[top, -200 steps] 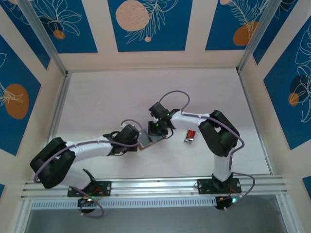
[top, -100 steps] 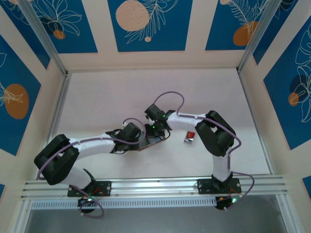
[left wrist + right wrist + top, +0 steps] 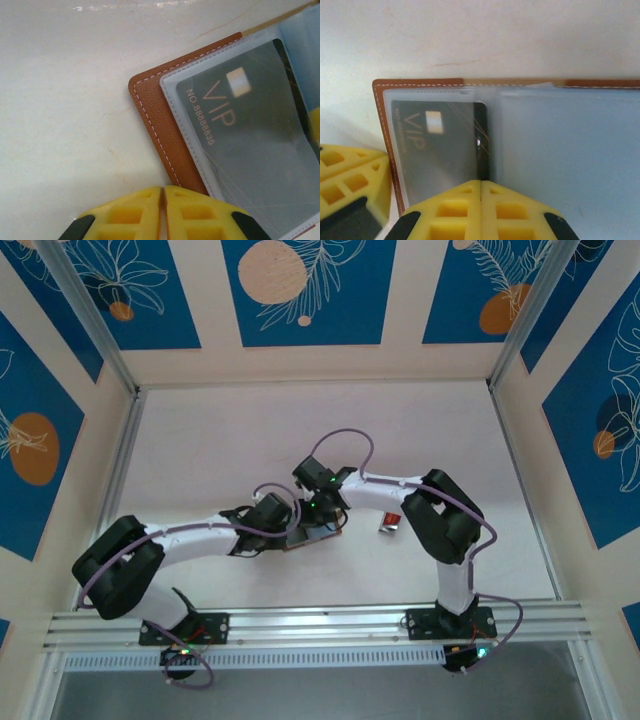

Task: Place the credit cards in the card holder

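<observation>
The card holder (image 3: pixel 312 537) lies open on the table, with a brown stitched border (image 3: pixel 155 125) and clear sleeves inside. A dark credit card marked VIP (image 3: pixel 440 145) sits in the left sleeve, and a narrow dark strip of it still shows at the sleeve's mouth. My right gripper (image 3: pixel 480 182) is shut, its tips against that exposed card edge. Shut as well, my left gripper (image 3: pixel 164 189) rests on the holder's brown outer edge, and its yellow fingers (image 3: pixel 350 180) also appear in the right wrist view. A red credit card (image 3: pixel 392 519) lies on the table to the right.
The holder's right sleeve (image 3: pixel 570 150) is pale blue with nothing in it. Both arms meet over the holder at the middle of the white table (image 3: pixel 220 440). Metal rails (image 3: pixel 320 620) run along the near edge, and framed walls stand around the table.
The right gripper has shifted slightly left over the holder, closing in on the left one. The red card has not moved.
</observation>
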